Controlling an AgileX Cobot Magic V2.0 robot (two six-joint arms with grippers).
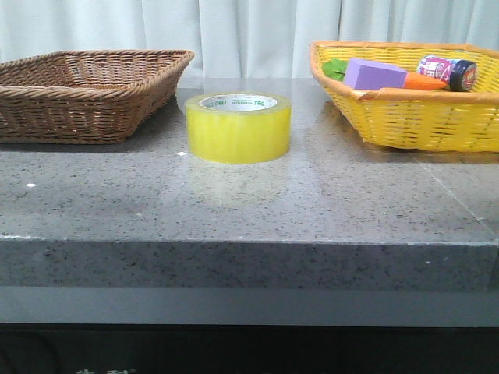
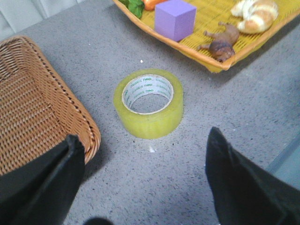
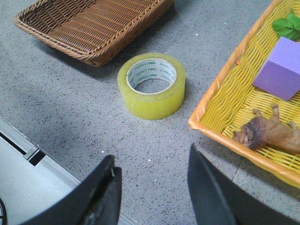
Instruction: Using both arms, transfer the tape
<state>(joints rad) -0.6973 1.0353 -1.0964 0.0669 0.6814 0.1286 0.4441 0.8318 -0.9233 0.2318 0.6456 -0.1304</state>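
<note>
Your tape (image 1: 238, 127) sits flat on the grey tabletop (image 1: 249, 202), hole up, between the brown basket (image 1: 86, 89) and the yellow basket (image 1: 413, 109), touching neither. Your left tool (image 2: 145, 187) and right tool (image 3: 152, 192) both hang above the tabletop, the left open, the right part open, holding nothing, well apart from the tape.

Front low; wrists overhead, tape (image 1: 238, 127) shared.

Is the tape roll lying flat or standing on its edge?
Flat: the tape roll rests on the table, core opening facing up.
</note>
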